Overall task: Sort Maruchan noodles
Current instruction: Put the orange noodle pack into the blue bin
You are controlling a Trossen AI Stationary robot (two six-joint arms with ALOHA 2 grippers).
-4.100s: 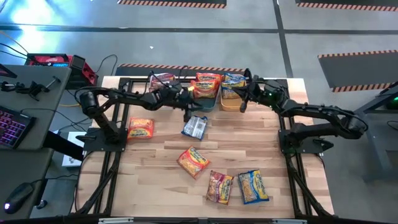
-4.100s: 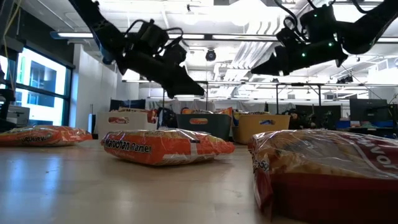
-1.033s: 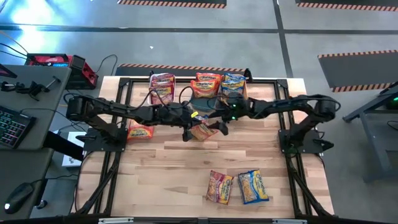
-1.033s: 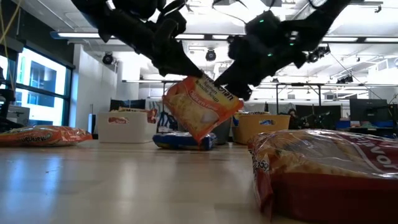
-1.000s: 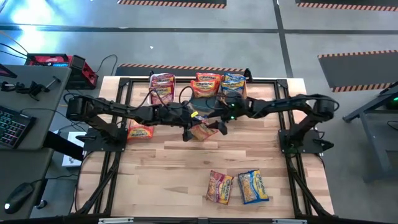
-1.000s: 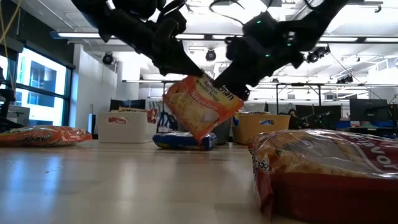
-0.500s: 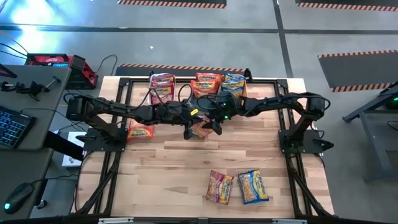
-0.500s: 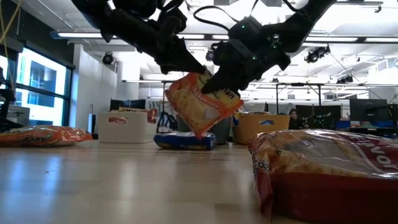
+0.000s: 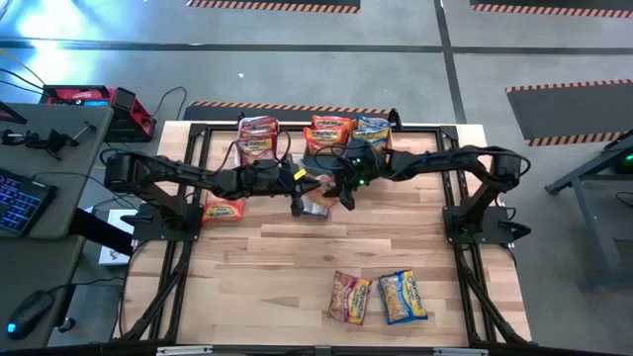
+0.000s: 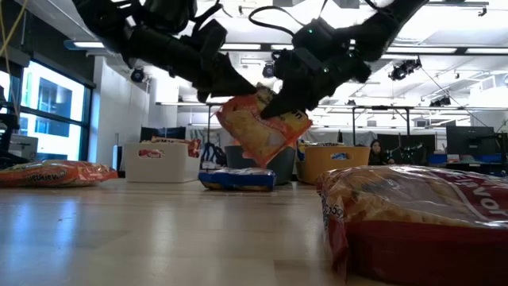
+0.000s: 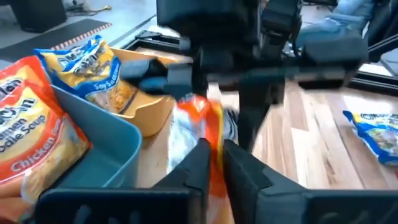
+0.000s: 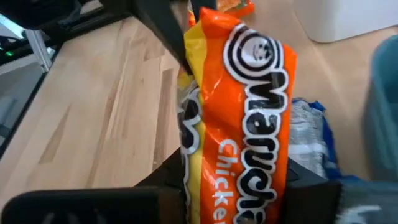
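My right gripper [image 10: 266,99] is part open around the top edge of an orange Maruchan chicken packet [image 10: 262,127]. My left gripper [image 10: 242,89] is pinching the same packet from the other side. So only my left gripper holds 1 packet up in the air, above the wooden table [image 9: 297,277]. It hangs near the back of the table, just in front of the teal bin [image 11: 93,146].

I think this is a pass from 1 gripper to the other, or a lift toward a bin. To do it well, 1 gripper should let go only when the other has a firm pinch. The packet is crinkly and could slip or tear if both pull apart. I should move slowly and keep it above the blue packet [image 10: 236,179] lying on the table under it.

The low view shows the orange packet is clear of the table and tilted. The high view does not show that, because my arms cover most of it. The high view shows 3 more packets on the table: an orange packet [image 9: 224,209] on my left, and a pink-red packet [image 9: 348,297] and a blue-and-yellow packet [image 9: 402,296] at the front. It also shows packets already in the bins. My right wrist view lets me read "Maruchan" on the wrapper. My left wrist view shows the yellow-orange bin [image 11: 149,102] with a blue-and-yellow packet inside.
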